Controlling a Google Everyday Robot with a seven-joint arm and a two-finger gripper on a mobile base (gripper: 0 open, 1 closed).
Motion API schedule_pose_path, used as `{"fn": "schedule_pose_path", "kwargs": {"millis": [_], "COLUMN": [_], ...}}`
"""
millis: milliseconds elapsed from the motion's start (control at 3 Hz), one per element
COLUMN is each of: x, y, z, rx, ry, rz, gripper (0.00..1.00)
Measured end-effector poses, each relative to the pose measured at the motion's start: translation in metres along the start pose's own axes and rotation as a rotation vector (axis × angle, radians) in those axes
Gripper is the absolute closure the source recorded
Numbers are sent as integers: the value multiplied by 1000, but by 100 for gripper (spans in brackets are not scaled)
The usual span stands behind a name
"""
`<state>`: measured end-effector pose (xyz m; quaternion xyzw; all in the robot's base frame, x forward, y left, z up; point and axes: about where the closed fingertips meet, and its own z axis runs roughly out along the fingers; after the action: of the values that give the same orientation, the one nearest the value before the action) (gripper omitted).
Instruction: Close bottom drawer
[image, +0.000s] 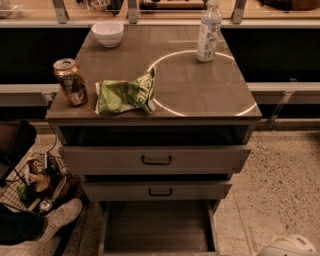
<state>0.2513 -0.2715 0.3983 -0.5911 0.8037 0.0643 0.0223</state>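
The bottom drawer (157, 226) of the grey cabinet (240, 125) is pulled far out towards me. It is a wide shallow grey tray, bare inside, and its front panel is cut off by the lower edge of the view. Above it are the two upper drawers with black loop handles, the top one (156, 159) and the middle one (160, 191), both standing slightly out. The gripper is not in view. Only a white rounded robot part (290, 246) shows at the bottom right corner, right of the open drawer.
On the cabinet top are a white bowl (108, 33), a drink can (70, 82), a green chip bag (126, 94) and a plastic water bottle (208, 31). A person's white shoe (59, 216) and a wire basket of items (35, 180) are on the floor at left. Speckled floor lies to the right.
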Motion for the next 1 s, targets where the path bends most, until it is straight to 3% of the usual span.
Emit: {"fn": "schedule_pose_path", "kwargs": {"millis": [333, 667, 1000], "x": [-1, -7, -15], "y": [-12, -3, 7], "z": [52, 134, 179], "rx": [-54, -138, -177], "ry": [-17, -50, -79], "rz": [14, 12, 7], "gripper": [100, 100, 100]}}
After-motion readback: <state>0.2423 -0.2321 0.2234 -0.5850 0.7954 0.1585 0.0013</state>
